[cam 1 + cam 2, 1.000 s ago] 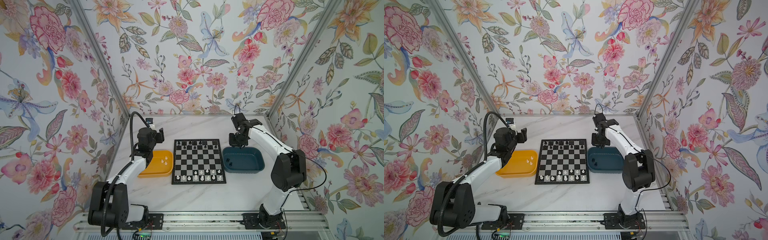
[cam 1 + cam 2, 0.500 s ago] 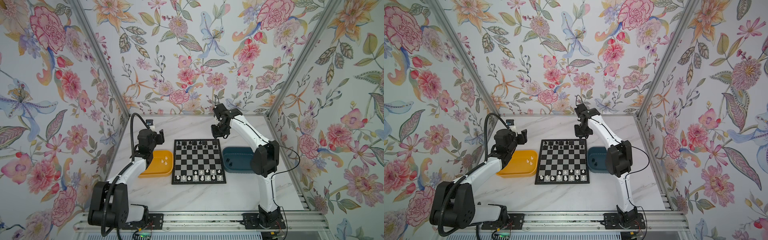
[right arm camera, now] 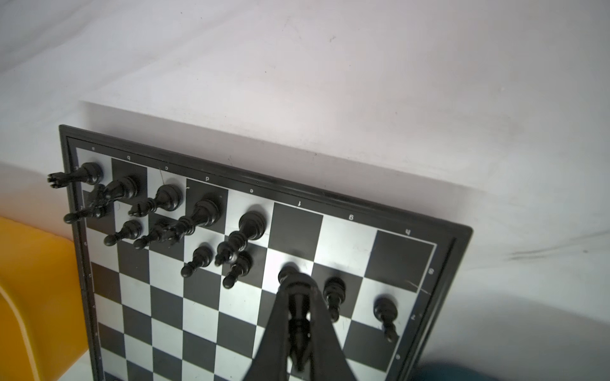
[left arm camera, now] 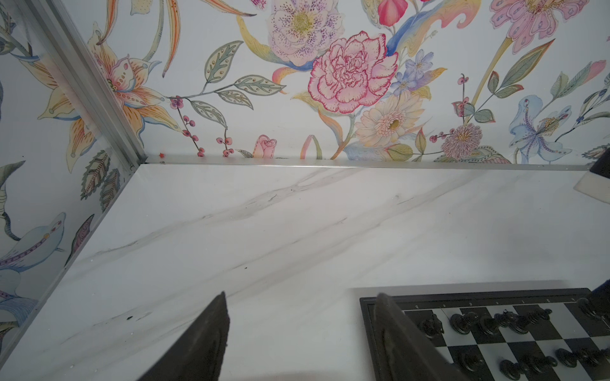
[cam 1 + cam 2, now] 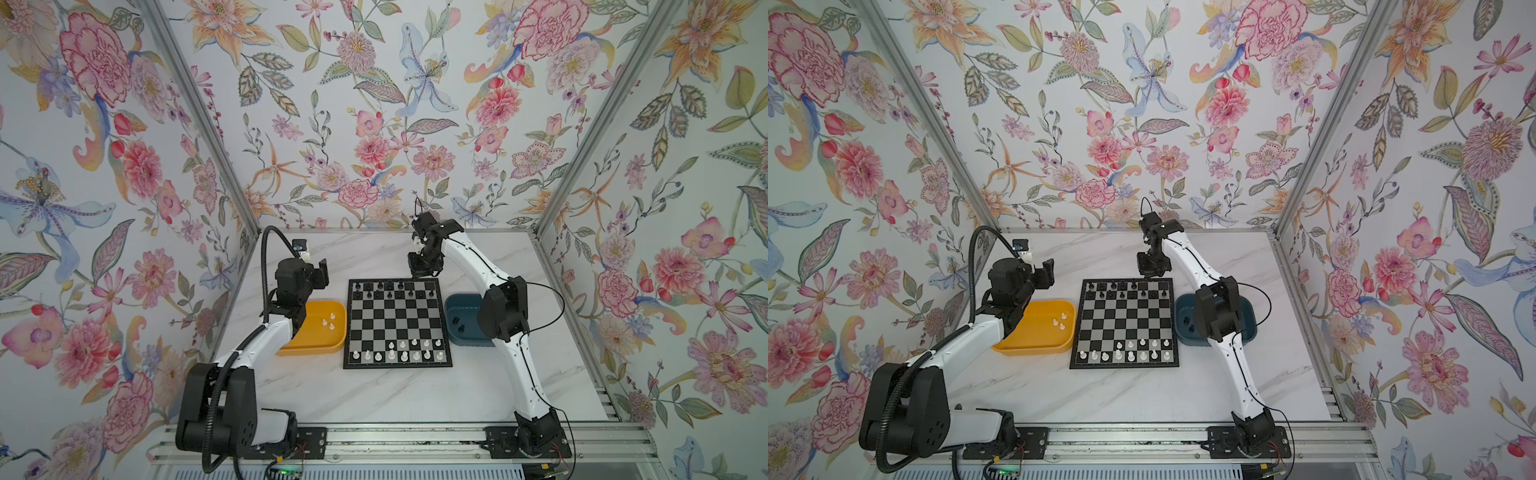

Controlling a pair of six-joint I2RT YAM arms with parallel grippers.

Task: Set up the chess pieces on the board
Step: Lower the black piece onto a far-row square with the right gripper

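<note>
Flowered wallpaper closes round three sides of a white marble desk (image 5: 374, 399). The board (image 5: 397, 328) lies flat in the middle of it. Black pieces (image 5: 388, 286) stand on part of its two far rows, and white pieces (image 5: 401, 351) along its two near rows. The right tool (image 3: 296, 287) hangs above the far end of the board, pinching one slim black piece (image 3: 298, 326). The left tool (image 4: 301, 297) is spread and holds nothing, raised just off the board's far left corner. Three more white pieces (image 5: 328, 322) sit in the yellow tray (image 5: 316, 343) left of the board. Two more black pieces (image 5: 457, 321) sit in the blue tray (image 5: 451, 300) on its right.
</note>
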